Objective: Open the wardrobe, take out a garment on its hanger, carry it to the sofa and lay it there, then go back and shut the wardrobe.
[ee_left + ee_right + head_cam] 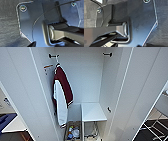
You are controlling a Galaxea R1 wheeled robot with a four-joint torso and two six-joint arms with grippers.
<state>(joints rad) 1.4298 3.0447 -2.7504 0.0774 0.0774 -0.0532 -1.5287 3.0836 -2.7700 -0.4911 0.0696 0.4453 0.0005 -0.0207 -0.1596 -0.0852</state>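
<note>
Wardrobe stands open in the head view, both white doors swung wide, left door panel at picture left, right door at picture right. Inside, maroon jacket with white sleeves and striped trim hangs from a thin hook on the left rod bracket; a second bracket sits on the right wall, nothing on it. White T-shirt on its hanger can't be picked out; no clear sight of it. Below the jacket, a white shelf and beside it a narrow bin with small mixed items, too blurred to name. Blue seat edge shows past the left door. Wrist views: dark mounting plate, jointed bar, cable, with dark textured floor behind. Both grippers are open, but placing the wardrobe relative to the fingers isn't possible.
</note>
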